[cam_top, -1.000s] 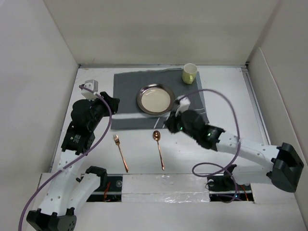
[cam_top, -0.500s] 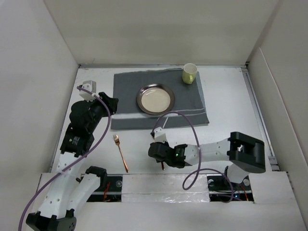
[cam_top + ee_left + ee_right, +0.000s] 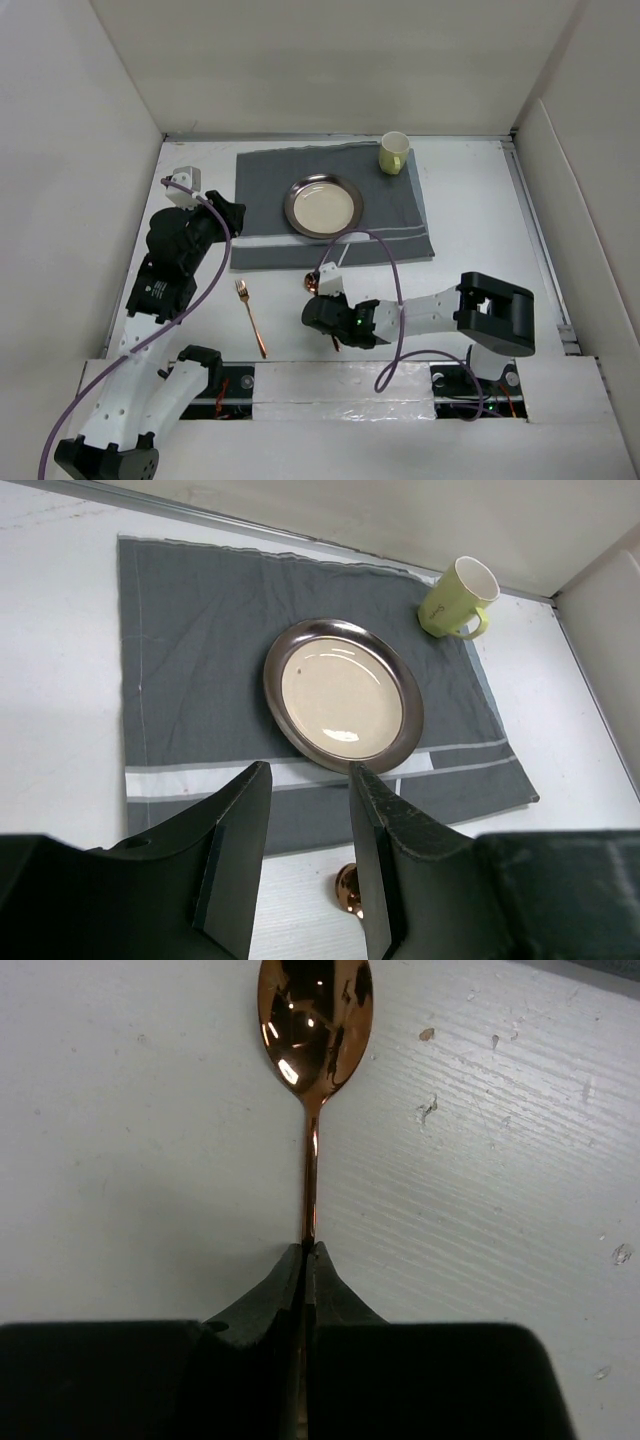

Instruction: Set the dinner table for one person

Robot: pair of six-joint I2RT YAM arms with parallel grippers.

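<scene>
- White walls are boxing in the big white surface [image 3: 480,200], which is sitting under both arms and carrying everything else.
- Right end effector [image 3: 308,1252] is sitting low over the surface with its fingers pinched together on the thin handle of a copper spoon [image 3: 314,1005]. The spoon's bowl is pointing straight ahead of the fingertips, and the spoon seems to be lying flat on the surface.
- Left end effector [image 3: 308,780] is hanging up in the air with its fingers apart and nothing between them.
- Ahead of and below the left end effector, a dark grey placemat [image 3: 200,650] is lying flat, and a round metal plate [image 3: 343,695] is sitting on it pretty much dead ahead.
- A pale green mug [image 3: 455,598] is standing upright further ahead and to the right of that end effector, at the placemat's far corner.
- A copper fork [image 3: 251,317] is lying on the bare surface, off to the left of the right end effector and well apart from it.
</scene>
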